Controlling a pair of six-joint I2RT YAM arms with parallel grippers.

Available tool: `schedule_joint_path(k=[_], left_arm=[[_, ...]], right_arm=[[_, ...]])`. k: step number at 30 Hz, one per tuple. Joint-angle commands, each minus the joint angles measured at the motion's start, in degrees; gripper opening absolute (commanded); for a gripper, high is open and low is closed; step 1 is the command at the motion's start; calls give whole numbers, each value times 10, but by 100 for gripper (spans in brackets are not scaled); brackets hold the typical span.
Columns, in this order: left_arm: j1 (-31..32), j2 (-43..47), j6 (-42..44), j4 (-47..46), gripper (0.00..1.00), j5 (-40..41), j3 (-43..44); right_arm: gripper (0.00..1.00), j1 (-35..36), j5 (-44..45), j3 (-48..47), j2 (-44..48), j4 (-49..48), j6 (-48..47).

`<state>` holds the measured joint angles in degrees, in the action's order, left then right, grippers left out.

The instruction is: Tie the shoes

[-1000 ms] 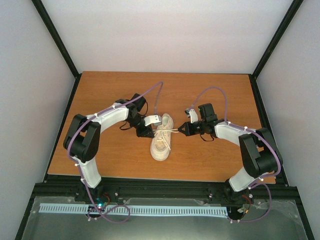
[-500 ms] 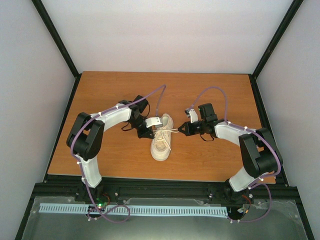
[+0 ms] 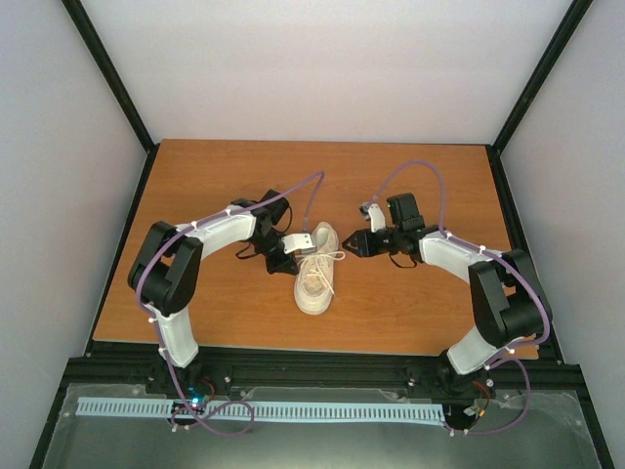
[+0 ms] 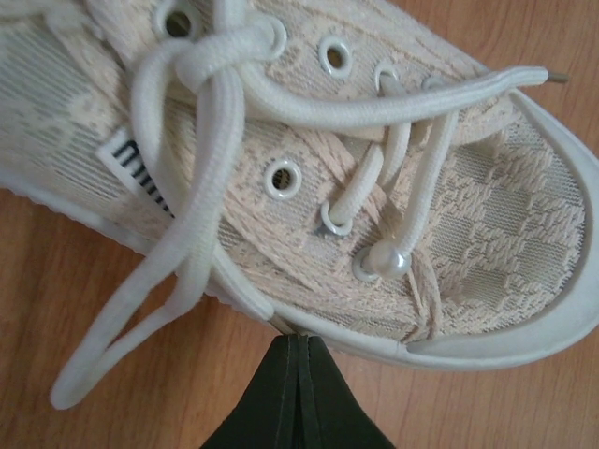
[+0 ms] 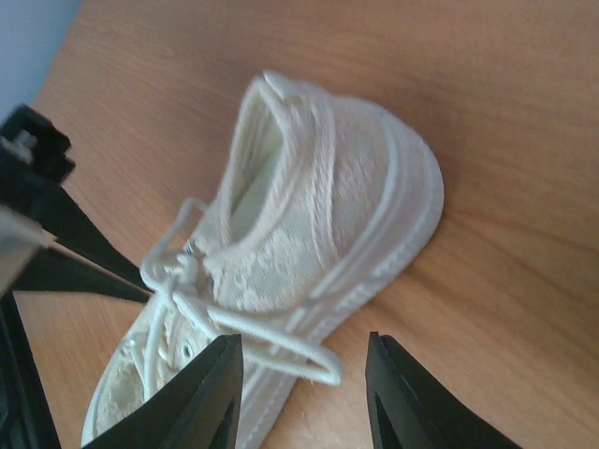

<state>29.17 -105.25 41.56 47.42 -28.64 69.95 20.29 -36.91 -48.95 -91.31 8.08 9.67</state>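
The cream sneaker [image 3: 314, 278] lies on the wooden table, toe toward the arms. Its white laces are knotted over the tongue [image 4: 220, 51], with one loop lying on the wood on the left arm's side [image 4: 122, 318]. My left gripper [image 3: 283, 262] is shut and empty, and its tip [image 4: 298, 348] touches the sole's edge. My right gripper [image 3: 354, 244] is open on the shoe's other side. A second lace loop [image 5: 281, 341] lies loose between its spread fingers [image 5: 304, 374], untouched. The shoe's heel and collar [image 5: 318, 206] show in the right wrist view.
The wooden table [image 3: 215, 186] is boxed in by pale walls and black frame posts. A black rail runs along the near edge. The left gripper's black fingers also show at the left edge of the right wrist view [image 5: 75, 262].
My right gripper has opened and let go of the lace it held taut, then drawn back a little from the shoe. The left arm shifted slightly.
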Motion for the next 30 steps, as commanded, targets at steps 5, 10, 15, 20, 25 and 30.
schedule_joint_path(k=[5, 10, 15, 20, 25, 30], left_arm=[[4, -5, -20, -10, 35, -12, 12], [5, -13, -26, -11, 29, -29, 25], [4, -21, -25, -11, 1, -20, 31], [2, 4, -9, -10, 1, 1, 16], [-2, 19, -3, -4, 1, 10, 10], [-3, 47, 2, -1, 1, 17, -12]], right_arm=[[41, 28, -1, -67, -52, -20, 16], [44, 35, 16, -91, -79, -25, 31], [46, 50, 29, -118, -109, -25, 36], [46, 56, 68, -130, -123, -24, 45], [42, 60, 91, -135, -135, -24, 49], [38, 62, 107, -141, -144, -23, 49]])
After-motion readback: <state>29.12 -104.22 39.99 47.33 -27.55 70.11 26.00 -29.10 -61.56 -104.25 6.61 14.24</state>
